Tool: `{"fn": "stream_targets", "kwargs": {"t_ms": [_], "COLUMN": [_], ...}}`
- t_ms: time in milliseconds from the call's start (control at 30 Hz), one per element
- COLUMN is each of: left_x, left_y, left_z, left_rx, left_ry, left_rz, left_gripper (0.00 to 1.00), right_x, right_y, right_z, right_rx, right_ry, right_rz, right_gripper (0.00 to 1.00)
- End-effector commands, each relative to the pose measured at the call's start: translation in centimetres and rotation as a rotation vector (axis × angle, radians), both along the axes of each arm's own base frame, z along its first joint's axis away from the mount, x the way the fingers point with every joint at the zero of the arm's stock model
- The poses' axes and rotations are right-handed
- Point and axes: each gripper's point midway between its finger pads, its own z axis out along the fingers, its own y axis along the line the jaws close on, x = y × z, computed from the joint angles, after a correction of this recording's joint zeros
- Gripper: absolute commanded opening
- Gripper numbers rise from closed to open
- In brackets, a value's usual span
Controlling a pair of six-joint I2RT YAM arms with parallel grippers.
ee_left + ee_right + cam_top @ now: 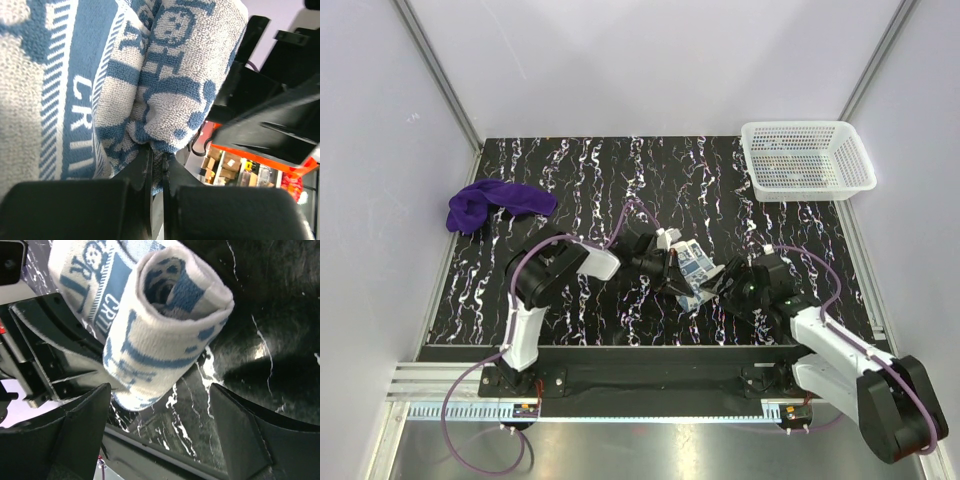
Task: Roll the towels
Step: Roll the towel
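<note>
A white terry towel printed with blue-grey lettering and figures lies near the middle of the black marbled surface, towards its near edge. Both arms reach in on it. In the top view the left tool meets it from the left and the right tool from the right, with the cloth bunched between them.

The left wrist view shows the left tool with its two black fingers drawn almost together. Only a thin slit is left between them, and a hanging fold of the white terry towel is pinched in that slit. The cloth fills most of this view.

In the right wrist view the white terry towel is wound into a short, loose roll. Its end faces the camera and shows the inner turns, and it rests on the surface. The right tool has its fingers spread wide, one to each side of the roll's near end. It has hold of nothing.

A deep purple cloth towel lies crumpled and unrolled at the far left of the surface, well apart from both arms. A white plastic mesh basket stands at the far right corner.
</note>
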Motion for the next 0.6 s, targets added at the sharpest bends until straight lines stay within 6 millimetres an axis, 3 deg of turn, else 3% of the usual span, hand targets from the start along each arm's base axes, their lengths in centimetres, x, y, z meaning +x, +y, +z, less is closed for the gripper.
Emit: {"fn": "stream_targets", "kwargs": {"t_ms": [0, 367, 567], "left_x": [0.1, 0.1, 0.0], "left_y": [0.7, 0.2, 0.3], "left_z": [-2.9, -3.4, -3.6], "left_rx": [0.076, 0.059, 0.053], "left_ry": [0.054, 0.087, 0.1], "left_rz": [0.027, -0.019, -0.024], "left_gripper": [0.0, 0.03, 0.04], "right_x": [2.1, 2.9, 2.9], "right_y": [1.0, 2.6, 3.2], "right_z": [1.5, -1.3, -1.4], "right_rx": [0.055, 0.009, 0.005], "right_ry": [-0.097, -0.064, -0.068], "right_rz": [-0.002, 0.029, 0.047], "right_gripper": [0.86, 0.73, 0.44]}}
